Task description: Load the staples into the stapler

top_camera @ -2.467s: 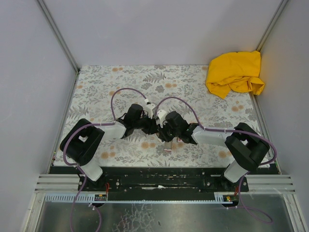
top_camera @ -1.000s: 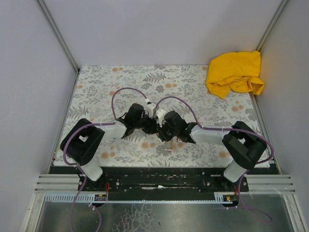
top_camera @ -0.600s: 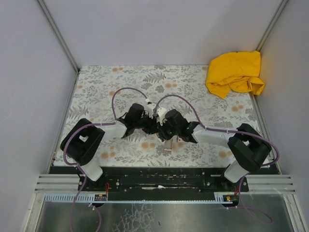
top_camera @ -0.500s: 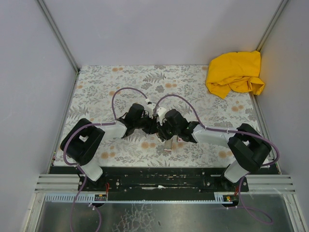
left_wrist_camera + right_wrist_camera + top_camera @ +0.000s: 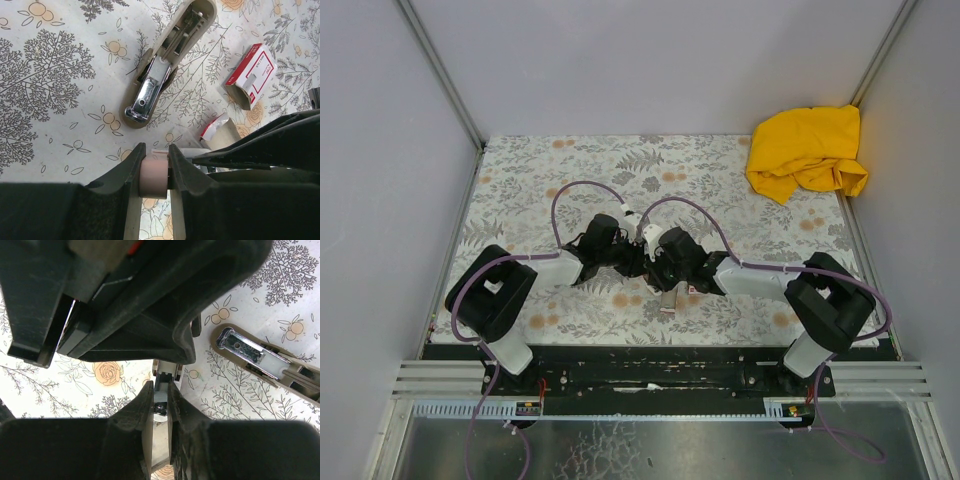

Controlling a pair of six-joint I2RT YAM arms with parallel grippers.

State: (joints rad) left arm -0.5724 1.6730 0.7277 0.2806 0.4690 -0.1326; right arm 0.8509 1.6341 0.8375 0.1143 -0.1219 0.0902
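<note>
My left gripper point(image 5: 153, 150) is shut on a pale-pink stapler point(image 5: 153, 177) and holds it just above the table. Its silver channel point(image 5: 167, 372) points at my right gripper point(image 5: 160, 390), which is shut on a thin silvery strip of staples point(image 5: 160, 399) at the channel's open end. A second cream stapler point(image 5: 165, 65) lies opened flat on the table, also in the right wrist view point(image 5: 260, 357). The white-and-red staple box point(image 5: 252, 72) lies beside it. In the top view both grippers point(image 5: 638, 262) point(image 5: 653, 268) meet at mid-table.
A torn-open box piece point(image 5: 220, 132) lies near my left fingers. A yellow cloth point(image 5: 807, 150) sits at the back right corner. Grey walls enclose the flowered table mat point(image 5: 520, 190) on three sides.
The right arm's elbow swung slightly out and came back. Both grippers stay together at mid-table, still holding their things.
</note>
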